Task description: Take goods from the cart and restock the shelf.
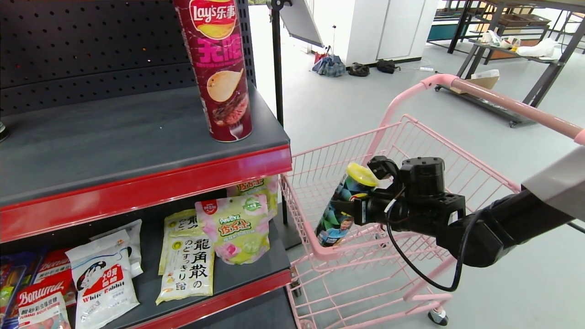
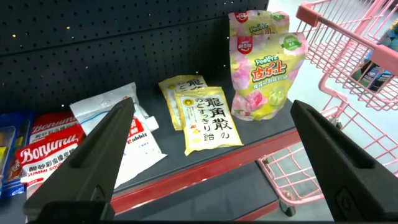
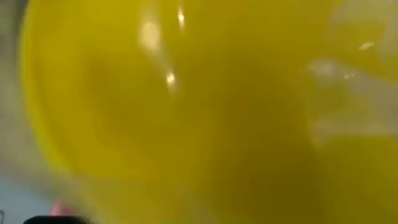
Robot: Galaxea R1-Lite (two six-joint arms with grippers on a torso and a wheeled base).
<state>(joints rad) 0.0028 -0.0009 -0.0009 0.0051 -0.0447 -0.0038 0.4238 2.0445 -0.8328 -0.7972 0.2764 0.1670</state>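
My right gripper (image 1: 355,204) is shut on a chip can (image 1: 339,214) with a dark, multicoloured label and a yellow lid (image 1: 361,174). It holds the can tilted over the near left corner of the pink cart (image 1: 413,125), beside the shelf's end. Close up in the right wrist view, the yellow lid (image 3: 186,106) sits right against the camera. A tall red chip can (image 1: 221,68) stands upright at the right end of the upper shelf (image 1: 114,137). My left gripper (image 2: 208,168) is open in front of the lower shelf (image 2: 205,168), nothing between its fingers.
Snack bags lie on the lower shelf: a pink-green pouch (image 1: 237,226), yellow candy bags (image 1: 187,262), white bags (image 1: 103,278) and red packs (image 1: 41,292). The upper shelf has free room left of the red can. A black pole (image 1: 276,64) stands behind the shelf end.
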